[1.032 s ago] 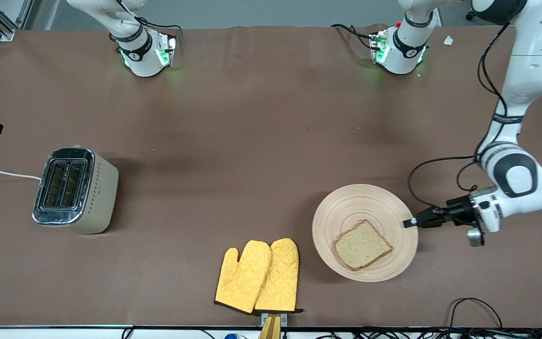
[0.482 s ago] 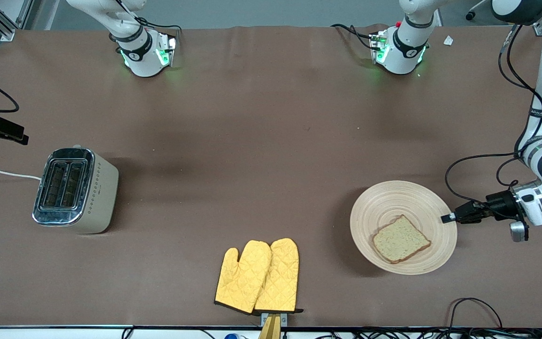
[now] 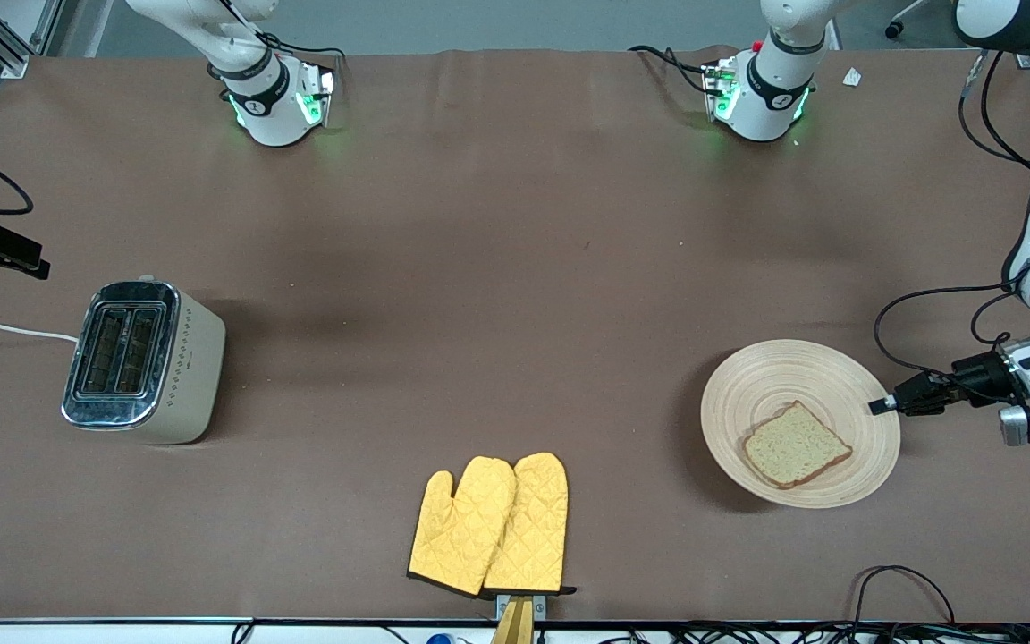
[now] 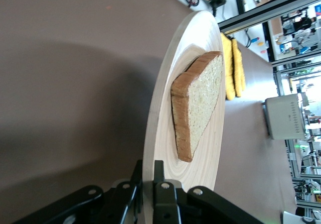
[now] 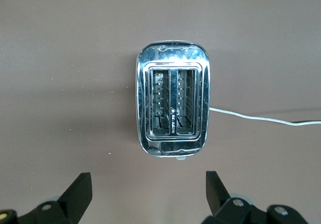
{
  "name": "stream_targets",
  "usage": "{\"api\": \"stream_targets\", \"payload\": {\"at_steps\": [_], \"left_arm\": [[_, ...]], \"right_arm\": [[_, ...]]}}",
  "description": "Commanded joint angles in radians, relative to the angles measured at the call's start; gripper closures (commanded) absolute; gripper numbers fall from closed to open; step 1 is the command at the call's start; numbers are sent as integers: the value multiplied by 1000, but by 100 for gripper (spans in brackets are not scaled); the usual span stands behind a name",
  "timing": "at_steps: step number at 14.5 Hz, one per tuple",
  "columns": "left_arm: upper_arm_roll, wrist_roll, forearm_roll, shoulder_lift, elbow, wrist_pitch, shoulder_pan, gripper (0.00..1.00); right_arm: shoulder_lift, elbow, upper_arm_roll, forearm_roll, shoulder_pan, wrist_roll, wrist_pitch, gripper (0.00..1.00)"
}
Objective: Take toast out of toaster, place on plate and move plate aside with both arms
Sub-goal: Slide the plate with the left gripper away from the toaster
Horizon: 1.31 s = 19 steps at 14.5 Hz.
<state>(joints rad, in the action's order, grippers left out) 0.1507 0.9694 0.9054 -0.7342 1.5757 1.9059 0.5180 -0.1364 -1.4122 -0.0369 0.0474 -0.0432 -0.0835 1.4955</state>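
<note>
Left claw (image 3: 878,406) clamps the plate (image 3: 747,398) rim — toast (image 3: 797,444) on it.
Right claw (image 5: 148,190) hangs spread wide over the toaster (image 3: 144,361).

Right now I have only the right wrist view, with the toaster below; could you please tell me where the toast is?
Observer: The toast lies flat on the plate, toward the left arm's end of the table.
Operator: Thank you. Is anything gripping that plate?
Observer: Yes, the left pincer is shut on its rim, on the edge away from the toaster.
Operator: Is anything lying between the toaster and the plate?
Observer: A pair of yellow mitts lies there, nearer to the front camera than both.
</note>
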Motion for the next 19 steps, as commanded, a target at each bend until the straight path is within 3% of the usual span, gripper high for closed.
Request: {"api": "stream_targets", "payload": {"at_steps": [1, 3, 6, 15, 17, 18, 19], "left_arm": [[12, 11, -13, -11, -19, -48, 48, 99], [12, 26, -25, -11, -8, -51, 66, 99], [12, 57, -29, -25, -2, -56, 94, 99], [12, -5, -28, -89, 40, -160, 111, 95], [10, -23, -29, -90, 33, -157, 108, 79], [10, -31, -29, -87, 30, -156, 105, 57], [10, -34, -29, -86, 27, -151, 103, 1]], "right_arm": [[24, -11, 6, 2, 28, 11, 14, 0], [23, -13, 5, -24, 26, 22, 8, 0], [24, -14, 11, -43, 43, 204, 0, 0], [32, -8, 5, -32, 69, 163, 9, 0], [29, -8, 3, -29, 62, 160, 35, 0], [29, -8, 3, -31, 53, 159, 46, 0], [28, -8, 3, -32, 51, 160, 48, 0]]}}
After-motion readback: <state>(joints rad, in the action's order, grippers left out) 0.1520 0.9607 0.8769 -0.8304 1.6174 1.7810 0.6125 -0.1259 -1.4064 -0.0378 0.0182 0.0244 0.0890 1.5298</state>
